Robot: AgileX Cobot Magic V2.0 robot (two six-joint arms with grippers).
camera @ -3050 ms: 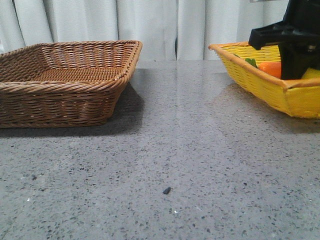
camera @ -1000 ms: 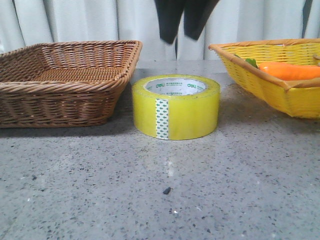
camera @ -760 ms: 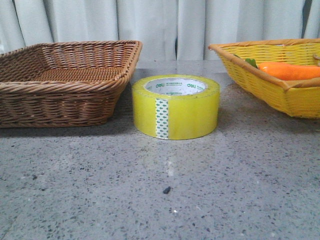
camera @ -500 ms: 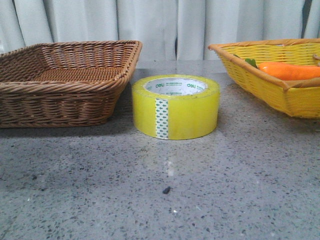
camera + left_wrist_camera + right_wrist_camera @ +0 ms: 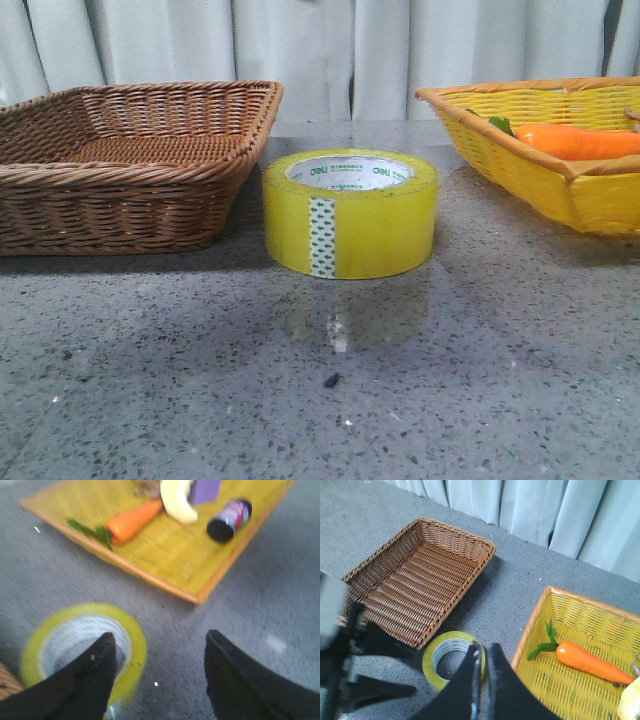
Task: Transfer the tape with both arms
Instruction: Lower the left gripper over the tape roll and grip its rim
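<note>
Tape (image 5: 350,213) flat on table (image 5: 400,400), between brown basket (image 5: 130,160) and yellow basket (image 5: 540,160). Left gripper (image 5: 160,680) above tape, jaws part open. Right gripper (image 5: 483,690) high, jaws nearly together, empty. Risk: left finger (image 5: 92,680) over core hole, may land on rim, shove roll.

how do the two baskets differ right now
The brown wicker basket is empty; the yellow basket holds a carrot and other items. The brown one sits on the robot's left of the tape, the yellow one on its right. Brown is natural wicker; yellow has an orange rim. Both are shallow, rectangular, woven and rest on the grey table.
</note>
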